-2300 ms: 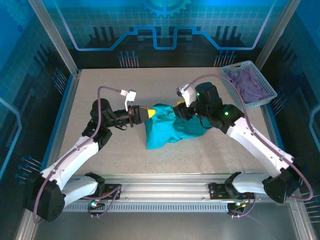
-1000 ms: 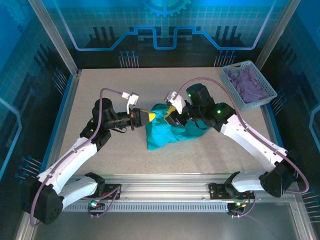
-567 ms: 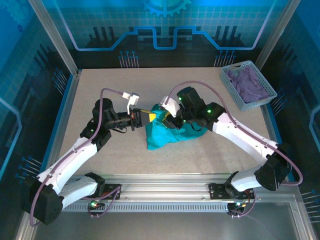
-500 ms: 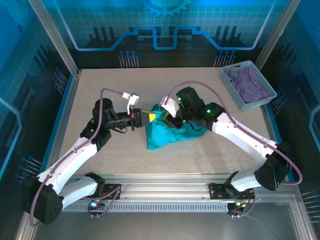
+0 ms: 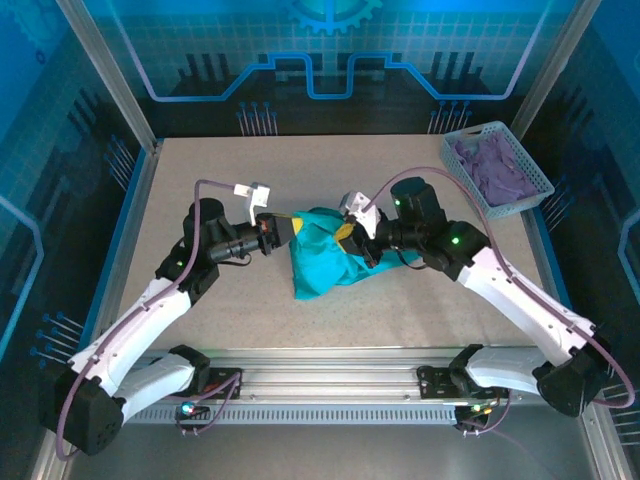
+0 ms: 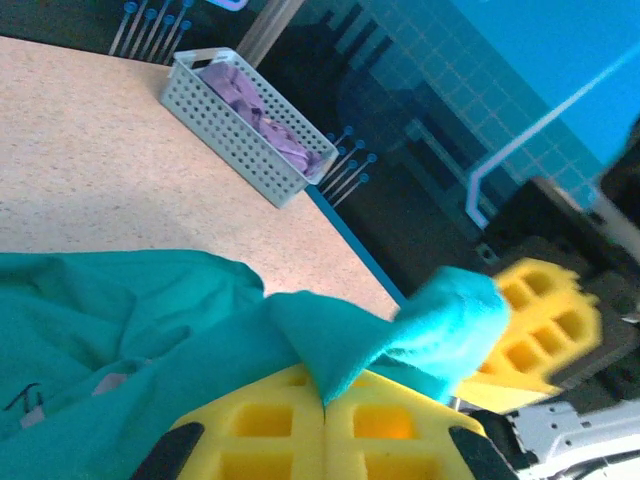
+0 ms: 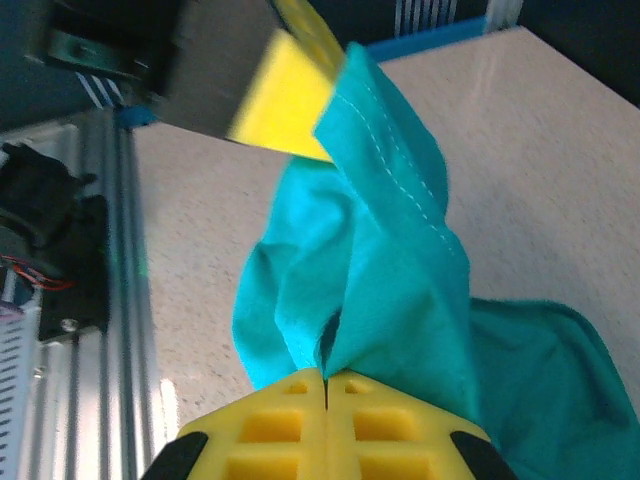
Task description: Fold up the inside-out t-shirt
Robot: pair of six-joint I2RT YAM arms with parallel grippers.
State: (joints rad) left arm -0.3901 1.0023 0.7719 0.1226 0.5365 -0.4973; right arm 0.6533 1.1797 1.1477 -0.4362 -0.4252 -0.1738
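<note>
T-shirt (image 5: 320, 270) lies bunched in the middle of the frame, and it looks soft, light and floppy. My left gripper (image 6: 325, 402) and right gripper (image 7: 327, 377) each pinch its edge; I think hems hold best

One t-shirt (image 5: 322, 268), one basket (image 5: 474, 180), one purple cloth (image 5: 497, 165).

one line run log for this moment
left gripper: shut on t-shirt | right gripper: shut on t-shirt | t-shirt: bunched on table, not folded

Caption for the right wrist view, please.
Right gripper shut on a teal t-shirt fold; left gripper pinches the same cloth above the table.
</note>
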